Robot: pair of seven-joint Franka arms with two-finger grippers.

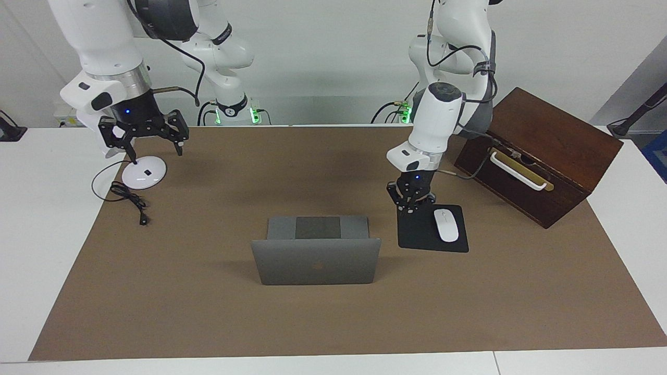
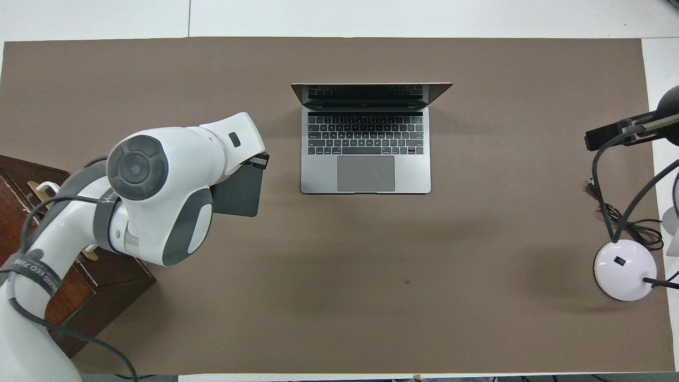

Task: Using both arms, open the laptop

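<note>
From overhead, the bulky white left arm [image 2: 154, 196] hides its own gripper, the white mouse and most of the black rectangular mouse pad [image 2: 241, 188]. The dark wooden box [image 2: 32, 185] beneath that arm is cut off at the frame's edge (as is the right arm).

Readable marks: 1 apple logo, dark, centred on the lid of the laptop [image 1: 316, 266]. Lettering on the left arm's [image 2: 154, 196] dark band and the keyboard legends: illegible.
</note>
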